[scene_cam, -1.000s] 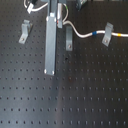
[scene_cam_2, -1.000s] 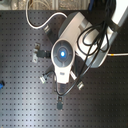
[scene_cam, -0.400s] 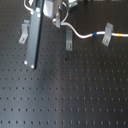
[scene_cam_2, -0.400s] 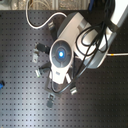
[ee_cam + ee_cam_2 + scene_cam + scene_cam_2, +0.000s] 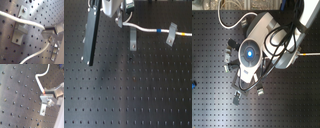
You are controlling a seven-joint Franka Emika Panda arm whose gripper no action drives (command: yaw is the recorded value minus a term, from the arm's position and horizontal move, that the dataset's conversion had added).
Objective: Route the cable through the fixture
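Note:
The cable (image 5: 146, 28) is a thin white cord with a blue band and a yellow band. In the first exterior view it runs from my gripper (image 5: 120, 17) at the top, past the top of one grey clip (image 5: 133, 39), and through a second clip (image 5: 170, 34) to the first exterior view's right edge. In the first wrist view the cable (image 5: 27, 22) crosses over a clip (image 5: 20, 31) and runs between my fingers (image 5: 53, 30). The gripper looks shut on the cable partway along it. In the second wrist view the cable (image 5: 40, 81) reaches a clip (image 5: 45, 101).
A long grey bar (image 5: 92, 37) hangs down at the first exterior view's left, over the black perforated board (image 5: 129, 95). In the second exterior view the arm (image 5: 254, 52) covers the middle, with small clips (image 5: 237, 96) around it. Further small clips (image 5: 54, 52) show in the first wrist view.
The gripper and the grey bar have moved toward the first exterior view's left, drawing the held part of the cable with them past the nearer clip.

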